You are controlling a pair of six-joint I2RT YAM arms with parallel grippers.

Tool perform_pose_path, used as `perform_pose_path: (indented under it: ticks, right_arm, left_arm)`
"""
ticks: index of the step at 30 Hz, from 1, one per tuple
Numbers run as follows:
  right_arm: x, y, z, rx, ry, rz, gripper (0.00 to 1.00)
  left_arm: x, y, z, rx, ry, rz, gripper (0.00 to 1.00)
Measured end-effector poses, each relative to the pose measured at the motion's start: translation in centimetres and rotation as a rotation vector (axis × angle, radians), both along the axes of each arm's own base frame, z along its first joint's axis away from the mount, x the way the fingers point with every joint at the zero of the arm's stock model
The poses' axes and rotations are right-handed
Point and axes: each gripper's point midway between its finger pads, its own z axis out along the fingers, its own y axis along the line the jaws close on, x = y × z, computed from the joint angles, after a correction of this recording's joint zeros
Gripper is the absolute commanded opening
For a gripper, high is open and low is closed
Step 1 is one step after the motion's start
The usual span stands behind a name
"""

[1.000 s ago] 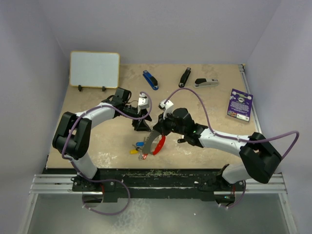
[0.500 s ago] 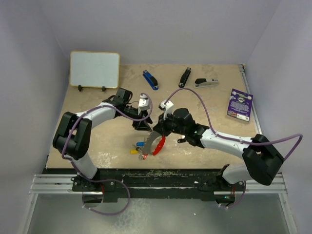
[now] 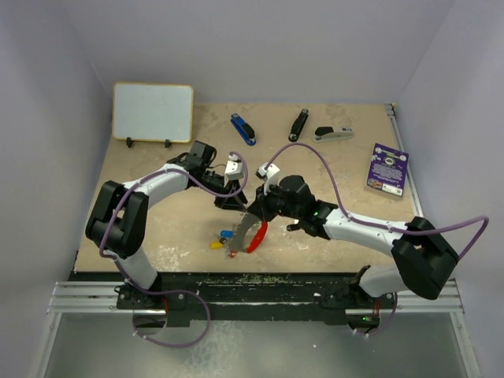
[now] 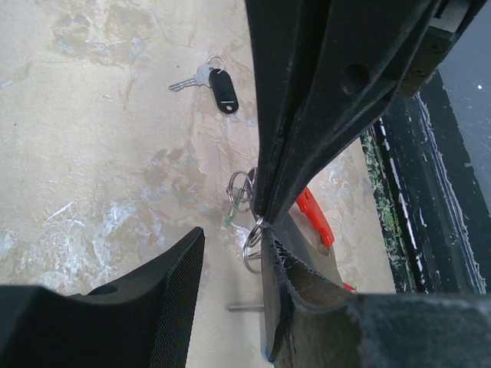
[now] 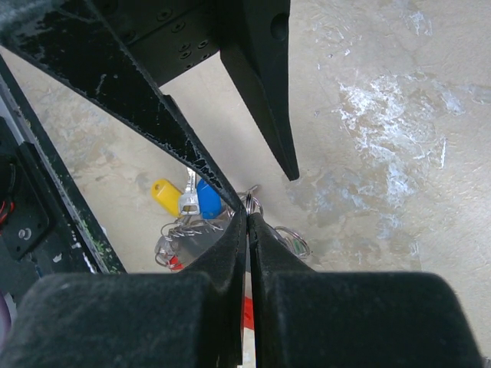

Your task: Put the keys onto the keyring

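Right gripper (image 5: 248, 215), clamped tight, is pinching the keyring (image 4: 254, 232) near the table's (image 3: 157, 224) front edge, with the yellow key (image 5: 163, 195) and blue key (image 5: 207, 201) bunched beside it, while left gripper (image 4: 230, 245), half-open and holding nothing, is straddling its tips.

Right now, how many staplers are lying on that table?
3. The blue stapler lies at the far edge of the table, the black stapler to its right, the grey stapler further right, toward the purple card. The robot covers some tabletop, so another could be hidden.
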Motion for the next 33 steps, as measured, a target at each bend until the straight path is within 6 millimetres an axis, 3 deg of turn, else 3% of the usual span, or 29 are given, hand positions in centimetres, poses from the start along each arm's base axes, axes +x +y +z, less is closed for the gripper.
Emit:
perform_pose_path:
  ticks: [11,24,33]
  right_arm:
    - [-0.1,-0.1,0.1,-0.003,0.001,0.002,0.0]
    - [-0.8,-0.1,0.3,-0.009,0.011,0.019,0.0]
    - [-1.0,0.4,0.8,0.0,0.01,0.036,0.0]
  left_arm:
    - [-0.7,0.2,0.1,0.018,-0.006,-0.077,0.29]
    - [-1.1,0.3,-0.9,0.082,-0.034,-0.09,0.33]
    - [-0.9,-0.2,-0.5,0.111,-0.094,-0.088,0.34]
